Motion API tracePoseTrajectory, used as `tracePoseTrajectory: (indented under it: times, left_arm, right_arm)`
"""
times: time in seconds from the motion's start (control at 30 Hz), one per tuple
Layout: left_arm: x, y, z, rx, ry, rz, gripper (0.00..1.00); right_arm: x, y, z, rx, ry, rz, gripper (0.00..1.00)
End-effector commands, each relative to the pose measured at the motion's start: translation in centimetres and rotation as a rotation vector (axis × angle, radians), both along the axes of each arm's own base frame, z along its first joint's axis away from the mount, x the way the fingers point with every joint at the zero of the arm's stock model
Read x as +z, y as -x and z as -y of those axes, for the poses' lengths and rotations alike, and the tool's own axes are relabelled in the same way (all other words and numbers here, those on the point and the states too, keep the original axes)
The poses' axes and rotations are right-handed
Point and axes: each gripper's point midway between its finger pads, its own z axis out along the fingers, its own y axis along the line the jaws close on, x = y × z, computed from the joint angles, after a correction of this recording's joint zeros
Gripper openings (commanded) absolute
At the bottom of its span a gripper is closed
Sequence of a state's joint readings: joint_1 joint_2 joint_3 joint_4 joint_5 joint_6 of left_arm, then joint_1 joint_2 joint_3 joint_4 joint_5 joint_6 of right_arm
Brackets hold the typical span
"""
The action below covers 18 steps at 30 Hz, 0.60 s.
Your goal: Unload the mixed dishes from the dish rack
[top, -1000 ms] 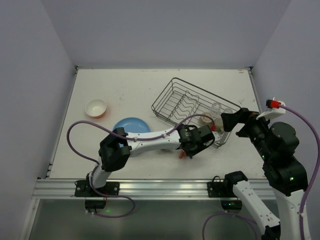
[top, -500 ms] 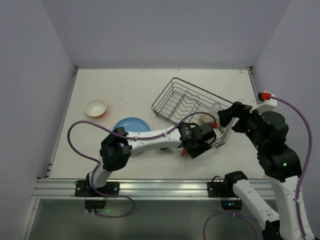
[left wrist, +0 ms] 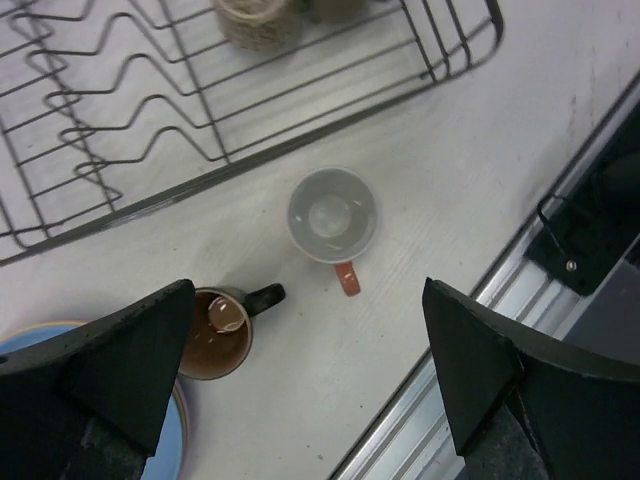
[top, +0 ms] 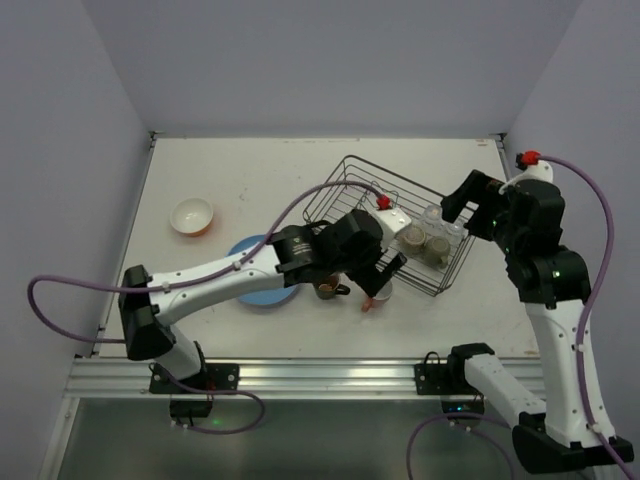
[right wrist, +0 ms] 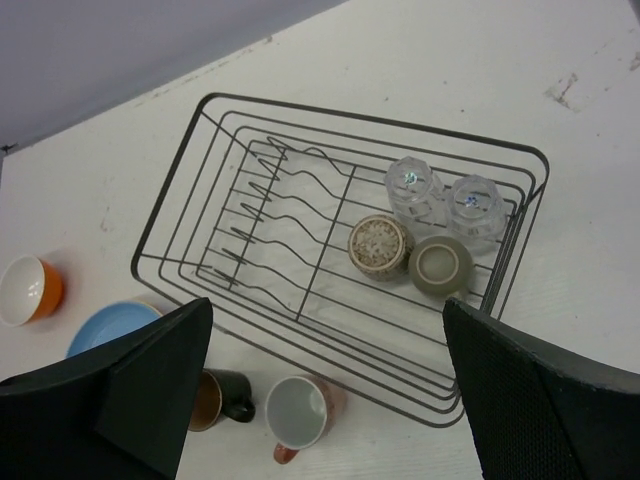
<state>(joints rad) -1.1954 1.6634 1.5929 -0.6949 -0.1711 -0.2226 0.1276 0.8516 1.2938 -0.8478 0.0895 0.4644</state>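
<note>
The black wire dish rack (top: 347, 175) (right wrist: 375, 125) stands at the back right. Its right end holds two clear glasses (right wrist: 414, 190) (right wrist: 475, 205), a speckled cup (right wrist: 378, 245) and an olive cup (right wrist: 441, 266). In front of it stand a pink mug (top: 378, 293) (left wrist: 332, 215) and a brown mug (top: 328, 289) (left wrist: 215, 333), both upright on the table. My left gripper (top: 368, 262) (left wrist: 305, 380) hovers open above the two mugs, holding nothing. My right gripper (top: 455, 205) (right wrist: 330, 385) hangs open high over the rack's right end, also with nothing in it.
A light blue plate (top: 262, 270) (right wrist: 110, 328) lies left of the mugs, partly under my left arm. An orange bowl (top: 192, 215) (right wrist: 30, 290) sits further left. The metal rail at the table's near edge (left wrist: 560, 250) runs close to the pink mug.
My left gripper opened, let go of the pink mug on the table and rose back and to the left. My right arm sank slightly and swung back above the rack.
</note>
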Motion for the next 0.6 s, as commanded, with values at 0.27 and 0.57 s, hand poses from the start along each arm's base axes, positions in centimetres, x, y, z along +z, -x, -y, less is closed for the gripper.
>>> tracePoseTrajectory:
  times: [0.27,0.57]
  left_arm:
    - [5.6,-6.3,-14.2,0.494,0.189,0.161,1.0]
    - [3.7,-4.1,-19.2,0.524,0.131,0.193,1.0]
  right_arm:
    - [-11.6,-6.2,-2.9,0.165,0.117,-0.42,0.96]
    - [-18.7,-9.7,-4.0,0.218,0.249,-0.625,0.96]
